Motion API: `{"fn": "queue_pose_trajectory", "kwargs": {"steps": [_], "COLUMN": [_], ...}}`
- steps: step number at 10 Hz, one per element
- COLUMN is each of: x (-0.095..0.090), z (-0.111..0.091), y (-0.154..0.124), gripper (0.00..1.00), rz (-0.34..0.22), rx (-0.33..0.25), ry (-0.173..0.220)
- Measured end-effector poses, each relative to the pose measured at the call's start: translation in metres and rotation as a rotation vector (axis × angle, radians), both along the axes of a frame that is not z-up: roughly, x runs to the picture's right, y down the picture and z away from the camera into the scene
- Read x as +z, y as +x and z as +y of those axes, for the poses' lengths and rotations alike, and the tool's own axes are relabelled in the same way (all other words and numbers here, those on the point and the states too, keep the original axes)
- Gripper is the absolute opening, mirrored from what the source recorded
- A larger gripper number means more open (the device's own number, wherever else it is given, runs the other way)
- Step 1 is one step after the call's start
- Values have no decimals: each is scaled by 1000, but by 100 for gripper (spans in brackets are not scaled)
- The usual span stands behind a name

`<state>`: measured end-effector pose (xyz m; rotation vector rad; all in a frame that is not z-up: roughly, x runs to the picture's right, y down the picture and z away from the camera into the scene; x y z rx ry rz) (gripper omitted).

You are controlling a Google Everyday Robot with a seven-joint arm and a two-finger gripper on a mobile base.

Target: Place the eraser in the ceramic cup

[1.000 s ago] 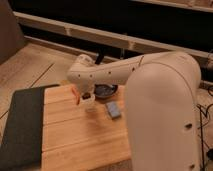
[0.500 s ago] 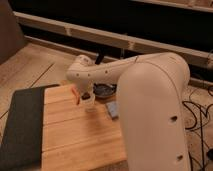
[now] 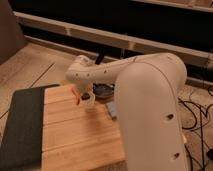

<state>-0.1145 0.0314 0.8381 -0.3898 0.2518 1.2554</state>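
The white ceramic cup (image 3: 89,104) stands on the wooden table (image 3: 75,140), towards its back edge. My gripper (image 3: 80,96) is at the end of the white arm, directly over the cup's left rim and close to it. A small dark shape shows at the cup's mouth under the gripper; I cannot tell whether it is the eraser. The eraser is not otherwise in view.
A grey-blue block (image 3: 113,110) lies on the table just right of the cup. A dark shallow bowl (image 3: 104,91) sits behind the cup. A dark mat (image 3: 22,125) covers the table's left side. My large white arm (image 3: 150,100) fills the right side. Cables (image 3: 197,120) lie on the floor at the right.
The arm has moved only a little and still fills much of the right side. The gripper has stayed over the cup, shifting only slightly.
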Motion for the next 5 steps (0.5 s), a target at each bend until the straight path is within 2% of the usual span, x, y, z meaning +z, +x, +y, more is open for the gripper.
{"fn": "queue_pose_trajectory", "kwargs": {"steps": [5], "x": [-1], "z": [4], "y": [3], "gripper": [2], "rz": [19], "rx": [-7], "ry": [-8]}}
